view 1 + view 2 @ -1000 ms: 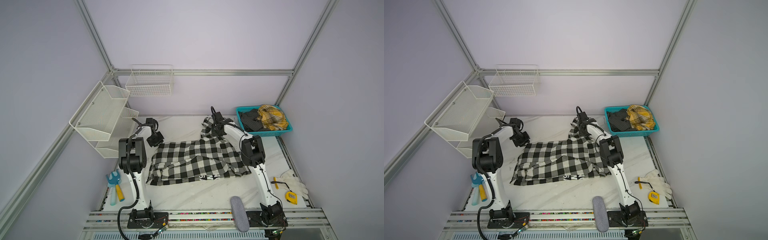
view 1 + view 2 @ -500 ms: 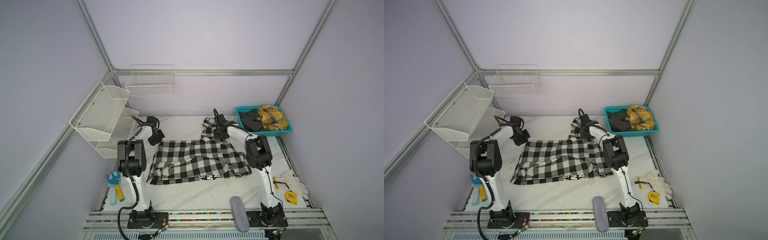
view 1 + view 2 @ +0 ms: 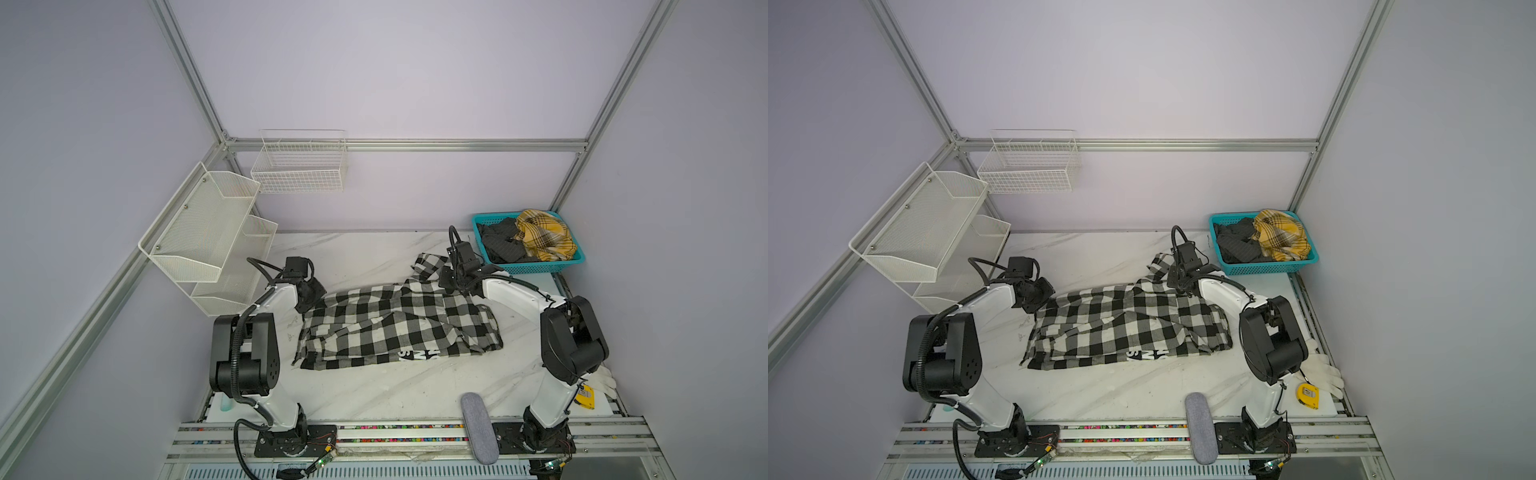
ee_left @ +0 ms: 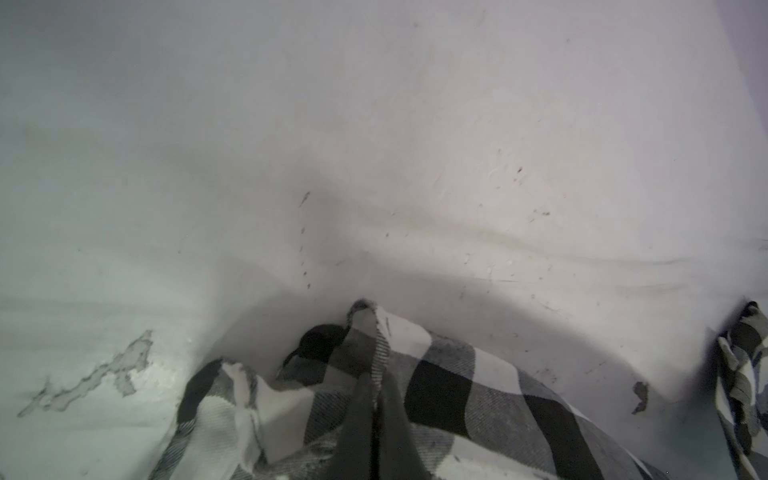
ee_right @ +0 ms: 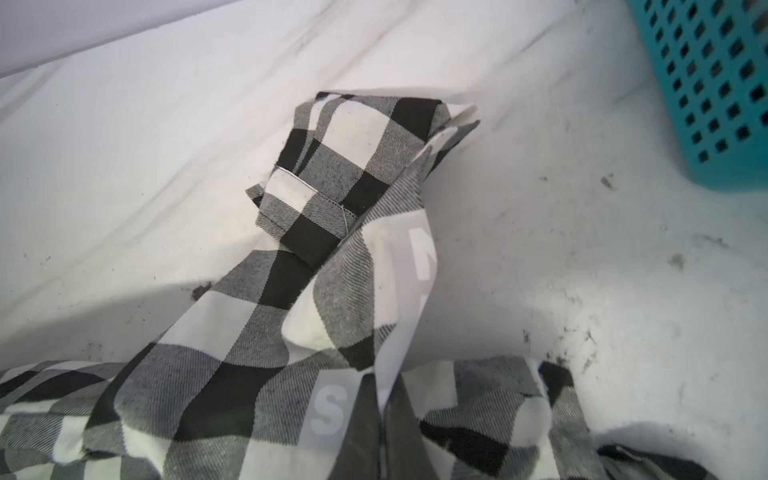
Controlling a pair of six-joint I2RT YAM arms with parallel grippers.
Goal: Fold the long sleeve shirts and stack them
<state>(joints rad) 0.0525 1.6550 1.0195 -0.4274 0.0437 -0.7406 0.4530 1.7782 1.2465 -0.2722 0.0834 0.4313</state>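
The left hand [image 4: 375,384] has just clamped onto the shirt [image 3: 395,328]; the right hand [image 5: 380,399] pinches it too. With both grips set, the fold can likely begin.

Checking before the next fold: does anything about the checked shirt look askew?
Yes. The checked shirt lies rumpled, and one sleeve sticks out, crumpled, toward the teal basket instead of lying flat across the body.

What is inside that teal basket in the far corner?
The teal basket holds a crumpled yellow plaid shirt lying partly over a dark grey garment. Anything beneath them is covered.
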